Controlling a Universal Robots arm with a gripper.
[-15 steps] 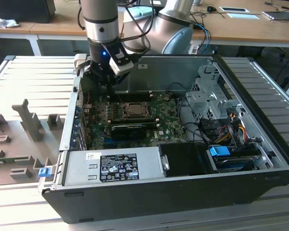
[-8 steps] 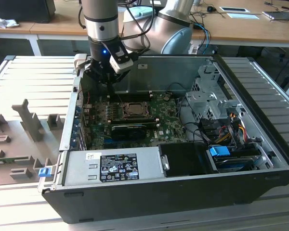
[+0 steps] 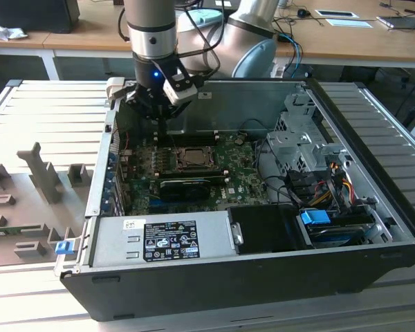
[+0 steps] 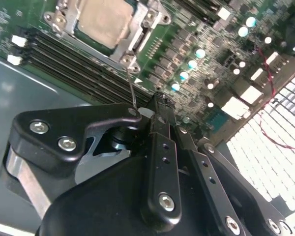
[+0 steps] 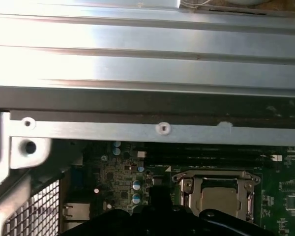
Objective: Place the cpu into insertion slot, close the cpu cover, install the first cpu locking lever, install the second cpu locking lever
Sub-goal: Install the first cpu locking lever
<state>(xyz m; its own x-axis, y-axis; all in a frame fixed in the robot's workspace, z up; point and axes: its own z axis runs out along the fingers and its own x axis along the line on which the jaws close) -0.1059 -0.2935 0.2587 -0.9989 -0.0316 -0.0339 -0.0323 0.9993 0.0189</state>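
The cpu (image 4: 101,19) lies flat in the insertion slot (image 4: 55,17) on the green board, its pale metal face showing. The silvery cpu cover (image 4: 136,38) lies down around it as a frame. The cpu (image 5: 217,199) and the cpu cover (image 5: 187,189) also show in the first wrist view. A thin wire locking lever (image 4: 132,88) rises from a socket corner toward my gripper (image 4: 158,101). The black fingers are shut, with nothing seen between them. In the exterior view my gripper (image 3: 163,130) hangs inside the case, toward that view's left of the cpu (image 3: 192,158).
Black memory slots (image 4: 78,64) run beside the socket. The case's metal wall (image 5: 147,130) and a perforated grille (image 4: 270,147) are close by. A power supply (image 3: 162,238), a drive cage (image 3: 304,145) and loose cables (image 3: 321,187) crowd the case. Grey fixtures (image 3: 41,173) stand outside it.
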